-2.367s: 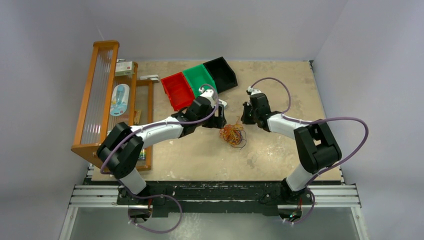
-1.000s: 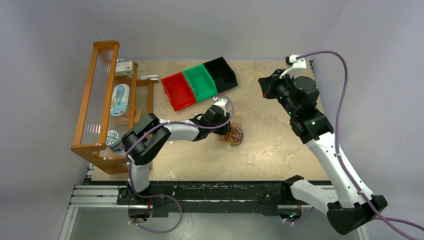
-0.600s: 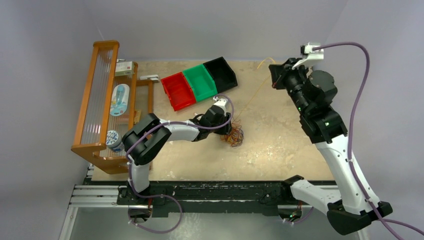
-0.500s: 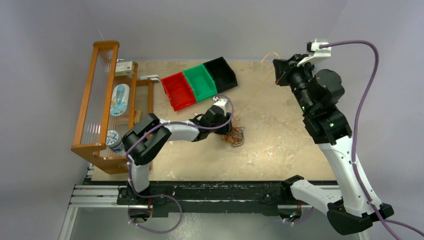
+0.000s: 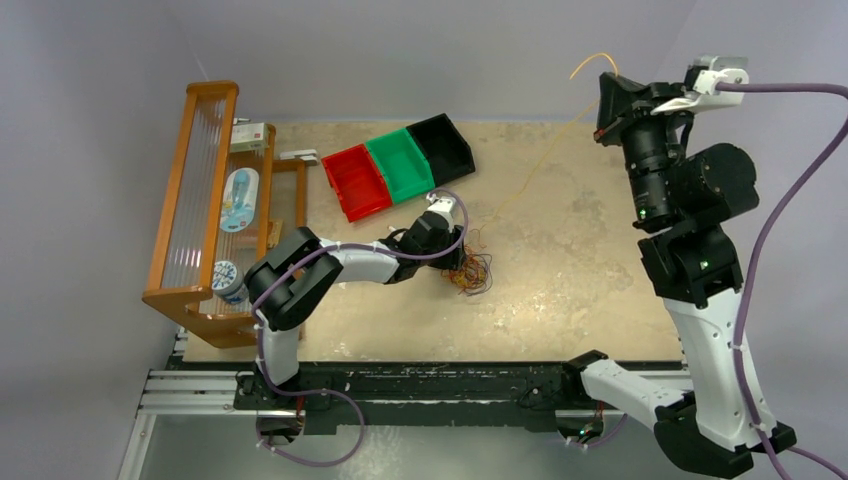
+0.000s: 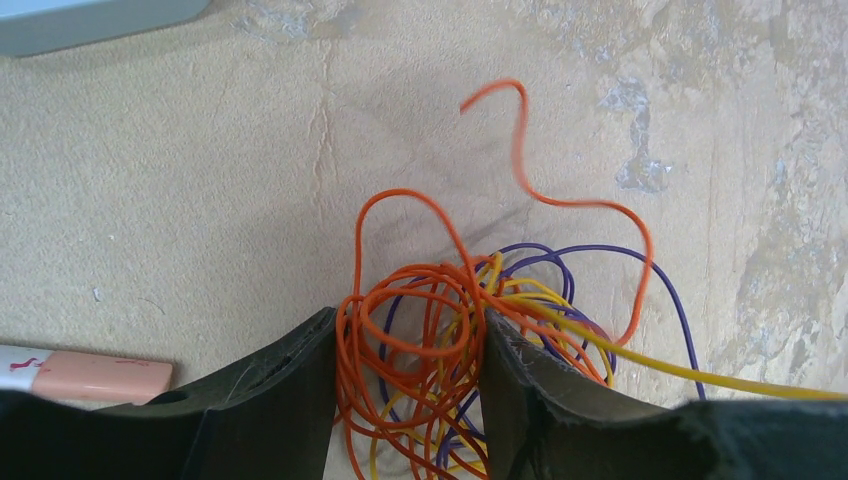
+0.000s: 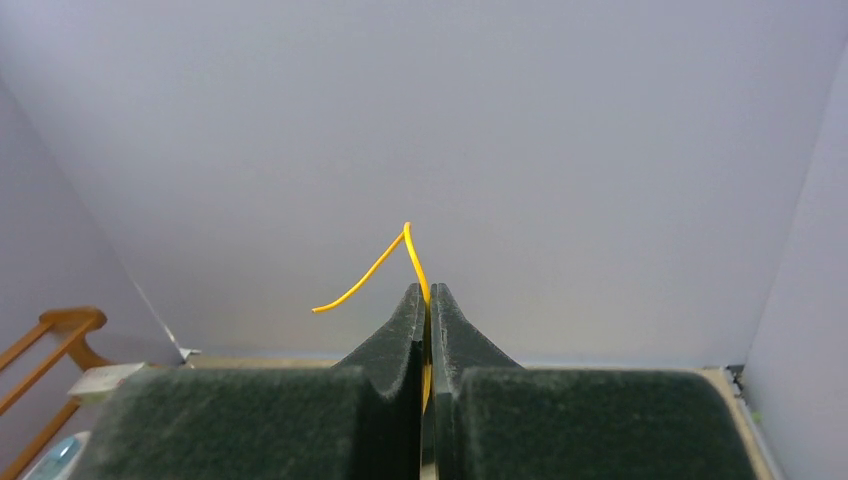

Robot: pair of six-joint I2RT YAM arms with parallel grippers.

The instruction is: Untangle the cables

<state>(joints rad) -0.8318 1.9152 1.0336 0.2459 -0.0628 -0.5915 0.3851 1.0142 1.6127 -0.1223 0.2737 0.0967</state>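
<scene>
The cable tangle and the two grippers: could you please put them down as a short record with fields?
tangle: orange, yellow and purple wires looped together on the table
left gripper: low over the tangle, jaws apart, wires between them
right gripper: high at the far right, shut on the yellow cable
yellow cable: runs from the tangle up to the right gripper, short end sticking out beyond it
bins: red, green, black, in a row beyond the tangle

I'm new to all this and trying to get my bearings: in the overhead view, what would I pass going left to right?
From the left: wooden rack, red bin, green bin, black bin, yellow cable rising off the table, right arm's fingers pinching it.
</scene>
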